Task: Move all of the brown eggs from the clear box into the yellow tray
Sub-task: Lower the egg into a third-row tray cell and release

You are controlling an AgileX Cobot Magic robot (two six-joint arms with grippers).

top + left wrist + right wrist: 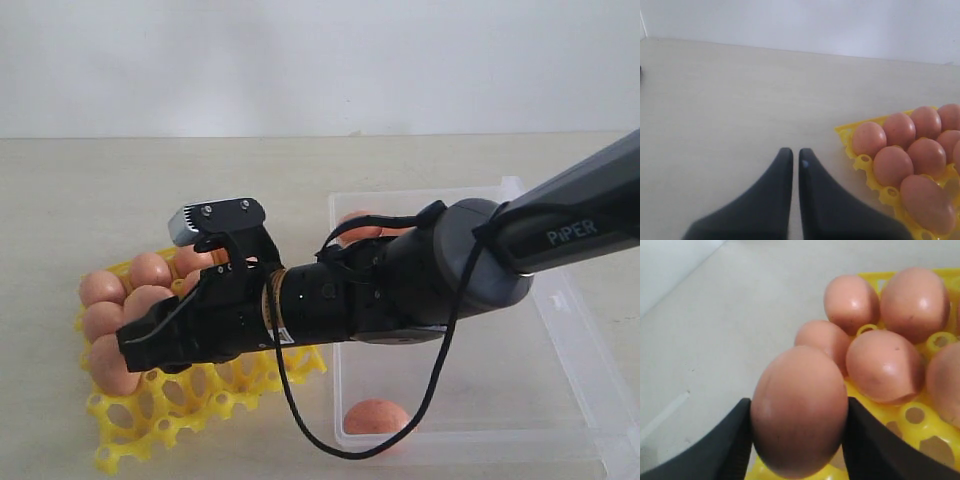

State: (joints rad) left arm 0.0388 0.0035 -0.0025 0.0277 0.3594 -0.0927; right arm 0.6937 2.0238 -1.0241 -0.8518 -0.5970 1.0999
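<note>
My right gripper [799, 409] is shut on a brown egg [800, 410], one finger on each side of it, at the left edge of the yellow tray [900, 432]. In the exterior view that gripper [135, 348] reaches across to the tray [200, 400] at the left, the held egg [108, 368] at its tip. Several brown eggs [102, 288] sit in the tray's cells. The clear box [585, 340] at the right holds one egg [375, 415] near its front and another [358, 226] partly hidden behind the arm. My left gripper [795, 152] is shut and empty above bare table beside the tray [860, 162].
The right arm's black cable [300, 420] loops down over the tray's edge and the box's front corner. Pale tabletop [730, 100] stretches left of the tray to a white wall.
</note>
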